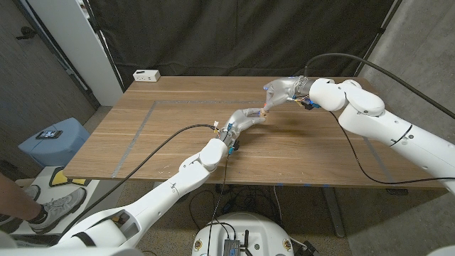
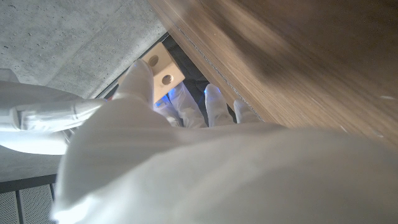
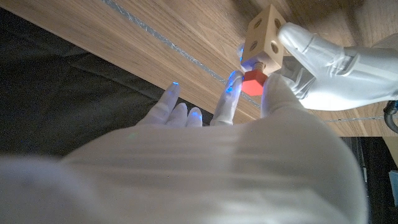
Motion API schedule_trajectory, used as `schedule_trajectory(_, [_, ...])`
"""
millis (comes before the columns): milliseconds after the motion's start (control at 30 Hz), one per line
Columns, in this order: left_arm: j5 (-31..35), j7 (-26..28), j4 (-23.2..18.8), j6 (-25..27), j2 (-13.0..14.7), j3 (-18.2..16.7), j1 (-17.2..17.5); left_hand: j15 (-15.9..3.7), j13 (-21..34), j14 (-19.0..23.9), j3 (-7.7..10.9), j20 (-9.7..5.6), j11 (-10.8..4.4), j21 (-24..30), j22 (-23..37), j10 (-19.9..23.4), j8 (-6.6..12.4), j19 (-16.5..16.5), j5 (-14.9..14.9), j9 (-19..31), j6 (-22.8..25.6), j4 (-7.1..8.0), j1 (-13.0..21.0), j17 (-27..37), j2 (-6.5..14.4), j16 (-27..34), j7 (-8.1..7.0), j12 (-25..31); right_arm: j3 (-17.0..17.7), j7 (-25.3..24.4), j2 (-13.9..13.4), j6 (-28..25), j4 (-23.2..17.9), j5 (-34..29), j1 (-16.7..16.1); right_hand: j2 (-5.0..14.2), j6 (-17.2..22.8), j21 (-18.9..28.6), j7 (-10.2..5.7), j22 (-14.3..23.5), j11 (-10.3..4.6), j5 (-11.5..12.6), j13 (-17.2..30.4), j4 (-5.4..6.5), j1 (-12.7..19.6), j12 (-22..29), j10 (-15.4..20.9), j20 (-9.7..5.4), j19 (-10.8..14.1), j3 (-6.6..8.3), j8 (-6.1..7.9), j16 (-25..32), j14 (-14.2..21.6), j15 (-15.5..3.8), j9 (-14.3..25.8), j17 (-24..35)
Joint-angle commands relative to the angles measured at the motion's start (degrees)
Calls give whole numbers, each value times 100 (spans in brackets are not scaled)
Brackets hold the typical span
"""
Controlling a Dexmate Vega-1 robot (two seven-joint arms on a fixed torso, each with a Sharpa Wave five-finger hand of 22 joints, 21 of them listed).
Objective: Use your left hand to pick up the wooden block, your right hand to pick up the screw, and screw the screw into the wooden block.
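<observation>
Both hands meet above the counter [image 1: 170, 135]: left hand [image 3: 323, 59] grips the block [image 3: 264, 34], right hand [image 3: 249, 118] pinches the screw [image 3: 252, 81] (shank pointing into a hole).

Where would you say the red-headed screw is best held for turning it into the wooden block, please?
By its red hexagonal head, from the end facing away from the wooden block. Its shank already meets a hole in the block held by the left hand, so only the faceted head is free; the right hand pinches there.
</observation>
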Motion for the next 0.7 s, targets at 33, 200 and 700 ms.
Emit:
schedule_trajectory(33, [3,9,-11,4,6,-6,13,-498,24,9,23,44,-21,47,17,-2,47,15,36,25,54,27,18,0,58,-11,4,3,-49,-109,63,-28,27,-157,-31,14,165,47,15,1,4,-16,15,45,-103,65,120,-4,96,-21,71,28,101,-14,-15,18])
schedule_trajectory(200, [2,7,-15,5,10,-7,17,-497,23,10,25,51,-21,46,17,-3,47,12,37,26,56,24,26,0,60,-10,10,3,-66,-138,91,-39,36,-224,-42,23,286,47,35,2,-15,-19,13,67,-172,66,191,-13,148,-51,106,35,153,-44,-40,17])
schedule_trajectory(700, [1,14,-41,2,25,-14,45,-497,25,12,34,61,-21,51,17,-2,46,25,43,26,52,24,36,1,76,-9,5,4,-138,-80,138,-160,-4,-455,-60,40,667,34,105,4,-7,-26,7,186,-512,73,425,-16,268,-196,199,46,294,-70,-126,14])
